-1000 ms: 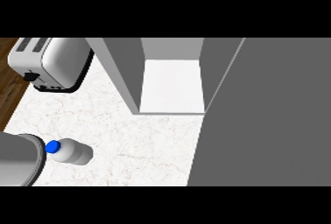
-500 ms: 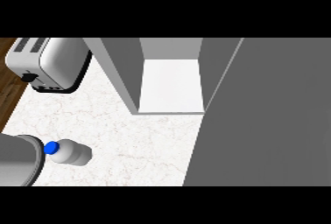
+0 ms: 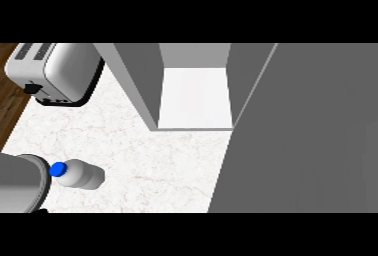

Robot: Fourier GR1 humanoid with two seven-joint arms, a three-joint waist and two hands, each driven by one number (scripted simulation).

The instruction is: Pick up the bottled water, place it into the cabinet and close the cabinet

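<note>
At the near left corner of the view, a grey rounded container fills that corner. Only the black fingertips of a hand show in front of it, at the lower edge, so neither the left fingers nor the right ones can be judged; the rest of the hands lies outside the view. Just beside the container, touching its rounded edge as far as can be told, stands the bottled water (image 3: 80, 174): a small clear bottle upright on the white marbled desk (image 3: 148, 160), its blue cap (image 3: 57, 169) on top. The bottle is well apart from the cabinet and not inside it.

To the right, a broad grey panel, the cabinet door (image 3: 310, 135), stands swung open and covers the whole right side of the view from near to far. Beyond the bottle, in the middle, the cabinet (image 3: 140, 80) shows its grey side wall and a pale, bare inner floor (image 3: 196, 97) between that wall and the door.

Farthest off, at the upper left, a silver toaster (image 3: 53, 70) with black ends sits at the desk's edge, where dark wood flooring (image 3: 7, 105) shows alongside.
</note>
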